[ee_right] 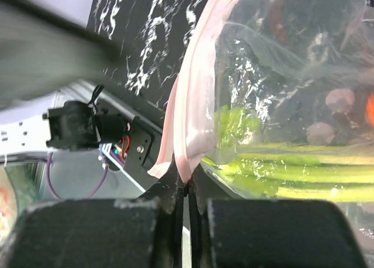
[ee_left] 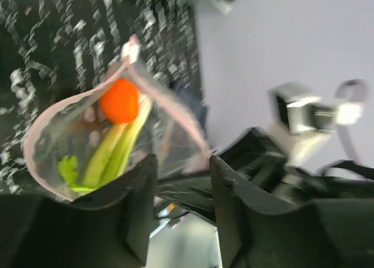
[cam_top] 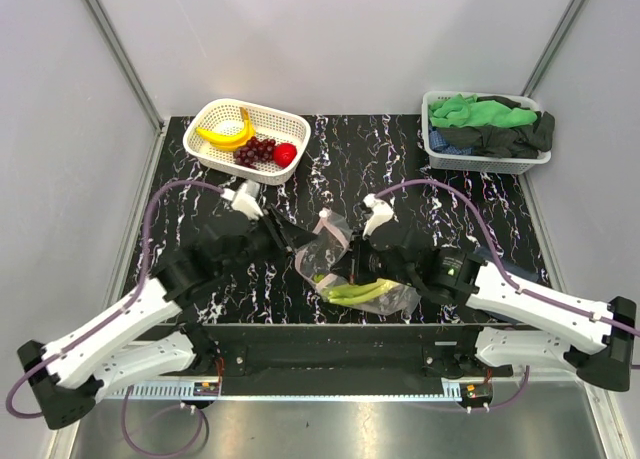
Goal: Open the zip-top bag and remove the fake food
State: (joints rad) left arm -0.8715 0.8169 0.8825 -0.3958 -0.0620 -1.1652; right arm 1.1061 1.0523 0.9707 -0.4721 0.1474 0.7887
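Right tool (ee_right: 187, 189) raised, clamped on zip-top bag (ee_right: 280, 93) rim; left tool (ee_left: 182, 170) parted.

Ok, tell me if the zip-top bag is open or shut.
Open. In the left wrist view the zip-top bag gapes in a wide loop, with the orange piece and green stalks visible inside.

Black marbled table (cam_top: 400, 169) between pale grey walls (cam_top: 350, 39).

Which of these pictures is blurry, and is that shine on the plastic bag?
Left wrist view: blurred, the marbled table smeared. Right wrist view: sharper, white glare on the zip-top bag, upper-left corner out of focus. Top view: crisp, evenly lit.
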